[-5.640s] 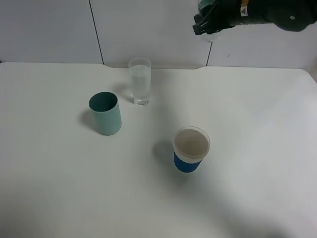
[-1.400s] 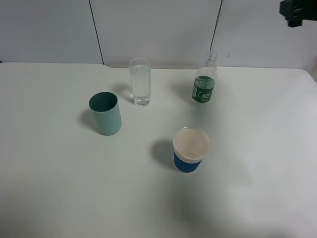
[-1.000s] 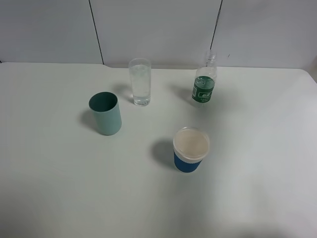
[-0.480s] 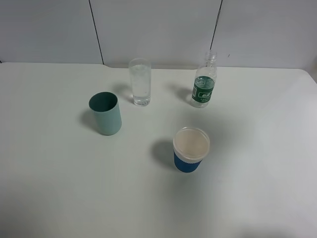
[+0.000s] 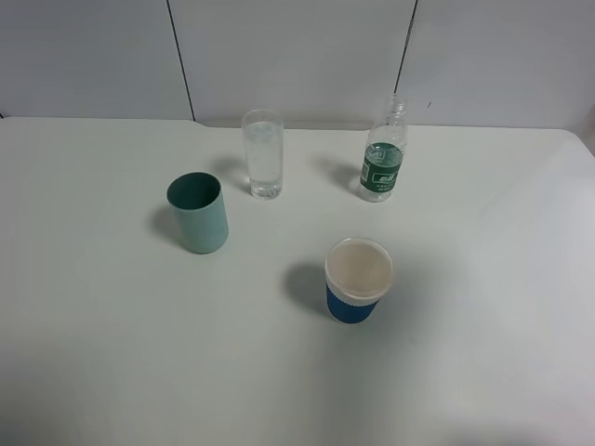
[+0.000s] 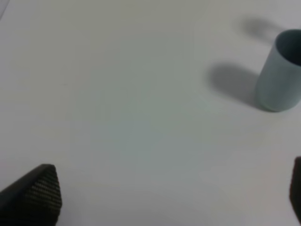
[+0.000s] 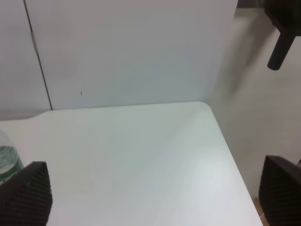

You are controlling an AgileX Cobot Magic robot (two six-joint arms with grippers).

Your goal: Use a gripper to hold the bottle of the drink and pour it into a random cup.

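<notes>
bottle (image 5: 384,154): stands upright on the table (image 5: 483,279) near the back edge, right of centre in your high view. Clear body, dark green label w/ white marks, narrow neck, no cap seen. Nothing touches it.
bottle vs right jaws: in the right wrist view you only get a sliver of the bottle (image 7: 7,160) at the frame edge, just beside one finger's tip and outside the gap btw the fingers. Not gripped.
right gripper (image 7: 155,197): jaws spread wide, one textured black finger (image 7: 26,193) at each side of the wrist pic, only bare table corner and wall btw them. Holds nothing. Arm doesn't show in the high view.
left gripper (image 6: 164,197): jaws also apart, one finger (image 6: 35,195) low at one side and a thin edge of the other at the opposite side. Bare table btw them. Nothing held.
glass cup (image 5: 263,153): tall, narrow, clear, upright, well left of the bottle along the back of the table. Looks to have clear liquid in it, but level is hard to read.
teal cup (image 5: 198,213): upright, in front and left of the glass cup, apart from it. Also visible to you in the left wrist view (image 6: 281,70), well beyond the fingers.
paper cup (image 5: 358,280): white w/ blue sleeve, upright, nearer the front, in front of the bottle and well apart from it.
</notes>
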